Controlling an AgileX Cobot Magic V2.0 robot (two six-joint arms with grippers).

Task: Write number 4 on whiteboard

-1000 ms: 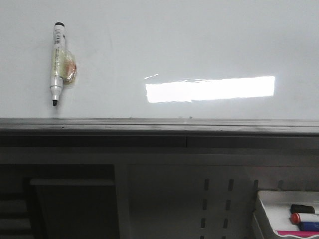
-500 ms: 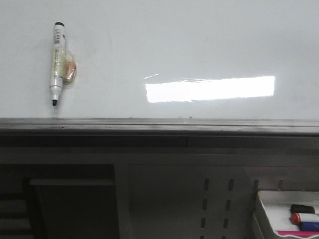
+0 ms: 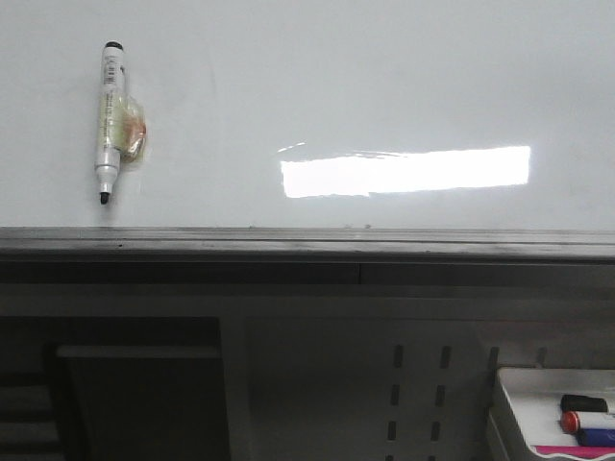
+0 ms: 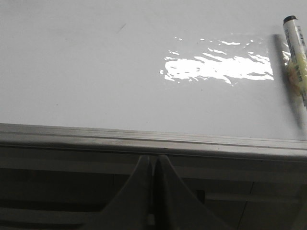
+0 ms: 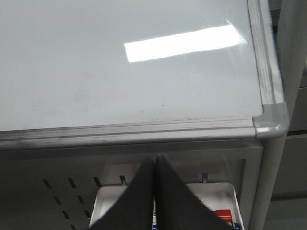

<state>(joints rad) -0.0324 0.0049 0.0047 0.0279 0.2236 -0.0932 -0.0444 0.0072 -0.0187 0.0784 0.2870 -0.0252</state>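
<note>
The whiteboard [image 3: 384,86] is a glossy white board with a bright glare strip and a grey edge rail [image 3: 307,242]. No number 4 shows on it. A white marker [image 3: 110,120] with a black tip and a yellowish lump taped to it lies on the board at the left; it also shows in the left wrist view [image 4: 297,52]. My left gripper [image 4: 153,160] is shut and empty, below the rail. My right gripper [image 5: 157,159] is shut and empty, below the board's near right edge [image 5: 144,129], over the marker tray. Neither gripper shows in the front view.
A small white tray [image 3: 514,403] with black, red and blue markers sits low at the right, also in the right wrist view [image 5: 103,201]. A grey perforated panel [image 3: 413,384] is under the rail. The board's right corner [image 5: 271,120] has a grey cap.
</note>
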